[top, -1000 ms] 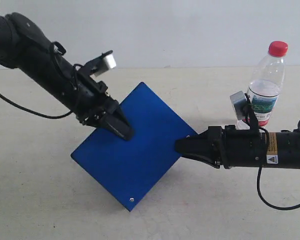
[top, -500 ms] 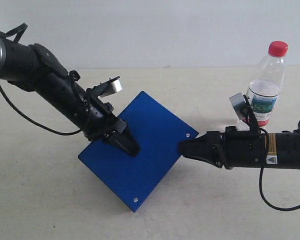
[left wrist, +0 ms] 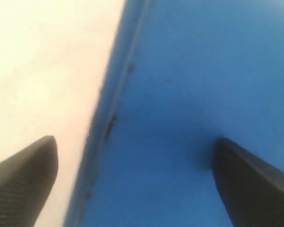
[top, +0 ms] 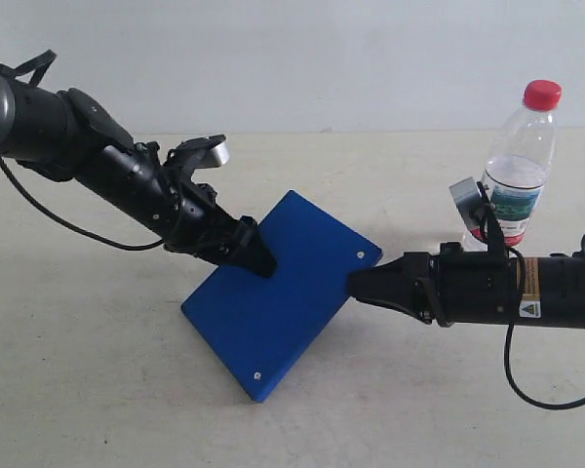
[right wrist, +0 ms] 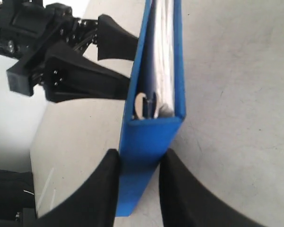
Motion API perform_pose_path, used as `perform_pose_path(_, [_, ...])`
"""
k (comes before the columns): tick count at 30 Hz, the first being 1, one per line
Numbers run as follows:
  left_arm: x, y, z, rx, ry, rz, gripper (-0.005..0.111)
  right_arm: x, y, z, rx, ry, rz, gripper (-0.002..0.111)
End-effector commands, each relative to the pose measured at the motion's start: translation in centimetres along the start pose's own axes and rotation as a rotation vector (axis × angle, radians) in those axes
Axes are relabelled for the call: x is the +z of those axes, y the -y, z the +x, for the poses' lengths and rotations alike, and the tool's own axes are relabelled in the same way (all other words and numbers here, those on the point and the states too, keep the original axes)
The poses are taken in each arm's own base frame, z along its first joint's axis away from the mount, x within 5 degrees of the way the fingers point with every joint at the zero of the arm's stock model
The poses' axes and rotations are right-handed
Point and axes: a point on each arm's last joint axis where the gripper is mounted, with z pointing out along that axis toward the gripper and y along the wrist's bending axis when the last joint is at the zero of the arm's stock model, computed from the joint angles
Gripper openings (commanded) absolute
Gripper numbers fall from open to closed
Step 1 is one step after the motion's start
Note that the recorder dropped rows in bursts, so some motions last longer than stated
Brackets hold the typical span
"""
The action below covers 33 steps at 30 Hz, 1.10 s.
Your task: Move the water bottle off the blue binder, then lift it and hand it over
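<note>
The blue binder (top: 283, 292) is tilted between both arms, its white pages showing in the right wrist view, where the binder (right wrist: 151, 137) is seen edge-on. My right gripper (top: 353, 285) is shut on its right corner, a finger on each cover (right wrist: 139, 153). At the upper left edge, my left gripper (top: 258, 261) stands open, its fingers wide apart (left wrist: 135, 142), one over the blue cover (left wrist: 203, 71) and one over the table. The water bottle (top: 520, 166) with its red cap stands upright on the table behind the right arm, apart from the binder.
The pale table (top: 78, 370) runs to a white wall at the back. The right arm's black body (top: 526, 292) lies low in front of the bottle. A cable (top: 546, 395) loops under that arm.
The binder has swung and tipped, its near left corner sliding right and its outline narrowing. The left gripper has moved right and lower along the binder's edge. The right gripper and bottle stayed put.
</note>
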Motion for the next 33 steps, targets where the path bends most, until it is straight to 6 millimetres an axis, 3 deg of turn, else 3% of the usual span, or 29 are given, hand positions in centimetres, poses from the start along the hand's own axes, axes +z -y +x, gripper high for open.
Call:
perform_pose_path(1, [-0.7,-0.6,-1.4,-0.018,0.143,-0.103,0.081,0.0,-0.9,0.0,-0.052,-0.016,-0.080,0.000])
perform_pose_path(6, [-0.7,-1.2,-2.0,-0.016,0.222,-0.158,0.081,0.0,-0.9,0.1,-0.057,-0.024,-0.082,0.000])
perform_pose_path(13, [0.6,-1.4,-1.2,0.121,0.164,-0.122,0.081,0.0,-0.9,0.2,-0.060,-0.040,-0.086,0.000])
perform_pose_path(18, [0.8,-0.9,-1.0,0.197,0.129,0.063,0.081,0.0,-1.0,0.4,-0.067,-0.056,-0.092,0.000])
perform_pose_path(26, [-0.3,-1.3,-1.7,0.100,0.206,0.438,0.081,1.9,-2.5,1.7,-0.112,-0.128,-0.141,0.000])
perform_pose_path(31, [-0.9,-1.5,-1.5,0.106,0.207,0.485,0.081,2.7,-3.2,2.0,-0.121,-0.129,-0.155,0.000])
perform_pose_path(33, [-1.0,-1.7,-1.4,0.103,0.209,0.482,0.081,2.8,-3.2,2.0,-0.126,-0.130,-0.156,0.005])
